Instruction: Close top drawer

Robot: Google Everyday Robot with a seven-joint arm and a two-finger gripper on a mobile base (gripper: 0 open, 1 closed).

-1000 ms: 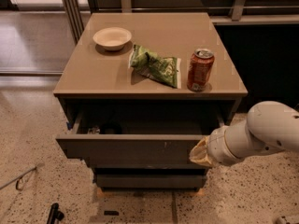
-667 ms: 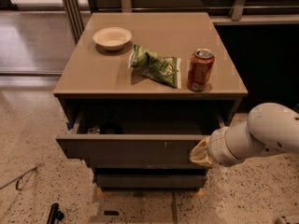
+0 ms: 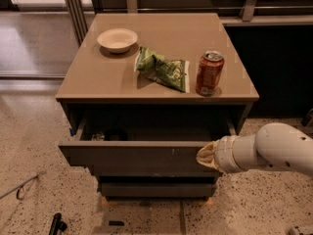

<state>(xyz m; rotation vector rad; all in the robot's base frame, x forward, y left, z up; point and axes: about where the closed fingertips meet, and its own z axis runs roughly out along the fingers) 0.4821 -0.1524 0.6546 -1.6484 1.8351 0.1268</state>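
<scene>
The top drawer (image 3: pixel 132 156) is pulled partly out of the brown cabinet; its wide dark front has small whitish scuffs right of centre. Dark items lie inside it, hard to make out. My gripper (image 3: pixel 205 155) is at the right end of the drawer front, against it or very close. Only its tan tip shows ahead of the white arm (image 3: pixel 274 151), which comes in from the right. Two narrower dark drawer fronts (image 3: pixel 156 187) sit below, pushed in.
On the cabinet top (image 3: pixel 98 82) stand a white bowl (image 3: pixel 117 39), a green chip bag (image 3: pixel 164 68) and a red soda can (image 3: pixel 209 73). Speckled floor lies around. A dark tool (image 3: pixel 56 224) and a cable (image 3: pixel 19 189) lie at lower left.
</scene>
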